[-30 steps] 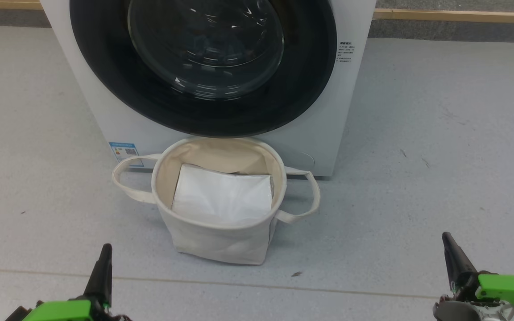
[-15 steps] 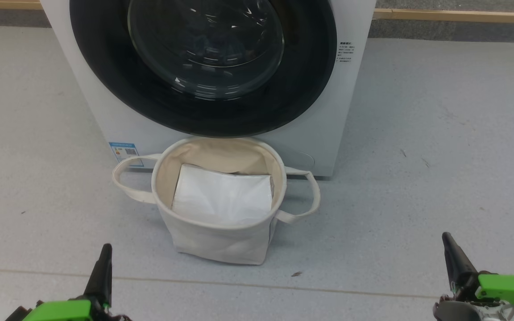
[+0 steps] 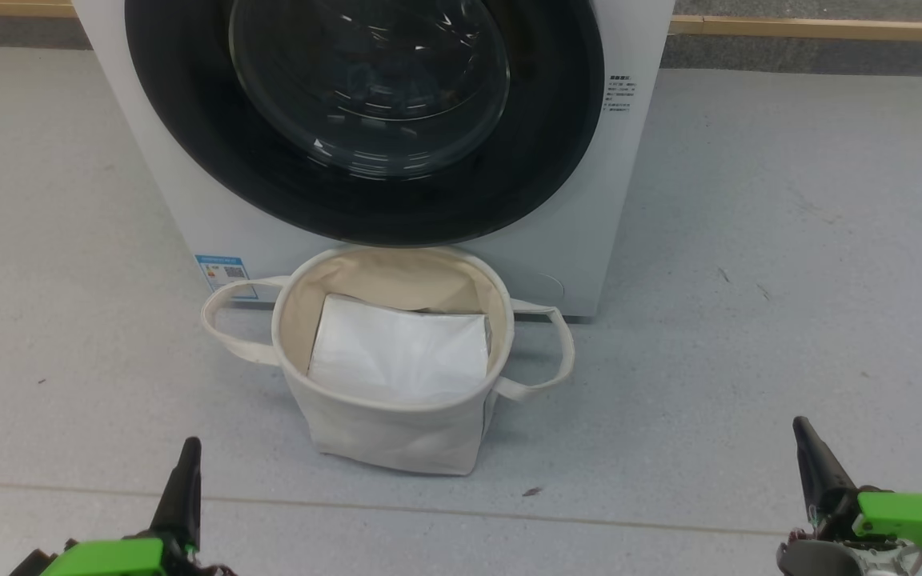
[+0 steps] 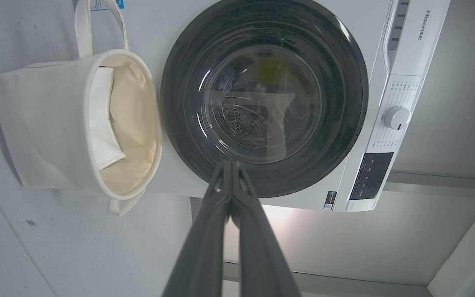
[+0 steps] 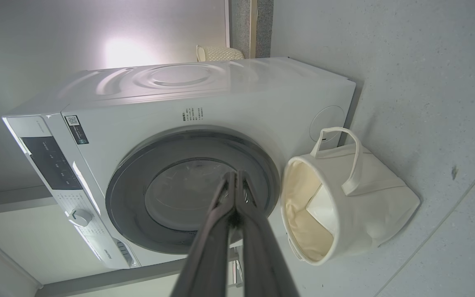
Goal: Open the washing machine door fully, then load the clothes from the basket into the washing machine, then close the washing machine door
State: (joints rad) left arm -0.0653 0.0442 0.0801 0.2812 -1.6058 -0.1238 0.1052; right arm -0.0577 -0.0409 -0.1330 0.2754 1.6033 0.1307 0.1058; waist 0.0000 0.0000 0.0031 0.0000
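Washing machine stands at far centre on the grey floor. Its door sits flush in the front panel with the black rim seated all round, so it reads as closed. The basket is upright on the floor just near of the machine, under the door's lower edge. Can't tell if its far rim touches the panel. That placement keeps the carry from tub to drum short. One loop handle sticks out left and one right, both slack. A flat white sheet lies inside on the bottom, the liner rather than the load. Where the clothes are can't be told, since the glass is dark and full of reflections. Left gripper is at near left and right gripper at near right. Both are low and well apart from basket and machine, fingers pressed together on nothing, tips aimed toward the machine. This looks like a parked pose, pulled back clear of the door's swing path. Judgement: with the door closed and the basket down to its liner, the load is probably in the drum and the task at or near its end.
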